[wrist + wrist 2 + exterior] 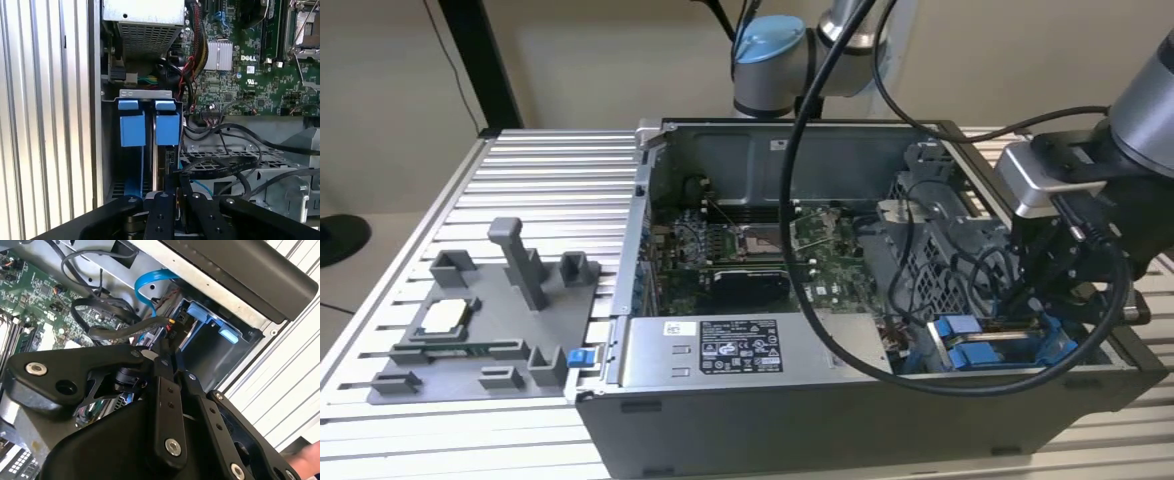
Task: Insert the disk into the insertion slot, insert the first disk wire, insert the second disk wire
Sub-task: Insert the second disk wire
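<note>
At the computer case's front corner, the gripper hangs over the insertion slot, fingers nearly closed on a black wire; the disk sits edgewise inside, ready for cabling.

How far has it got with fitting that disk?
Done: the disk sits in the insertion slot, blue tab outward. In hand: the gripper has its jaws seemingly closed on a black wire by the disk. Left: I cannot tell that either wire is plugged in.
</note>
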You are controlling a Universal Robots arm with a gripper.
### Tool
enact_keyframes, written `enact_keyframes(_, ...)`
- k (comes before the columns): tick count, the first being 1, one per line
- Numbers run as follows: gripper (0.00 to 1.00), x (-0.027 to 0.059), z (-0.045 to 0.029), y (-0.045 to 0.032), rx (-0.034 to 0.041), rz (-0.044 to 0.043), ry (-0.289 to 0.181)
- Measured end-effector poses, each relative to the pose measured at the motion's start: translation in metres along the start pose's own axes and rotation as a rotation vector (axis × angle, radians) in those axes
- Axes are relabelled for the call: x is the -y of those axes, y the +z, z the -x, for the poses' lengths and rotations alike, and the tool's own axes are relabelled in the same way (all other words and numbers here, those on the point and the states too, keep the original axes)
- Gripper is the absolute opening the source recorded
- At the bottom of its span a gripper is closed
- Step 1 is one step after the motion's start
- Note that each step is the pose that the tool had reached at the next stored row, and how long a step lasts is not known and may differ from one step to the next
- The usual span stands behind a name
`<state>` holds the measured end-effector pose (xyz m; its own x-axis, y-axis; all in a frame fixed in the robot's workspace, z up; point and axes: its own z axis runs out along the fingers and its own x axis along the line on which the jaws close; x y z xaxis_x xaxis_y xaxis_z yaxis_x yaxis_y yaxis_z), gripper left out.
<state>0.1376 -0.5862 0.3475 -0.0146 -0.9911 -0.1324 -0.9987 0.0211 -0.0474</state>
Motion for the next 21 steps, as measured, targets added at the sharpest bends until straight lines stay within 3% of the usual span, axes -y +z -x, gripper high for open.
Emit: enact_keyframes(21,0.0,-0.0007,-0.0001,0.005,0.0,-0.0082,0.005)
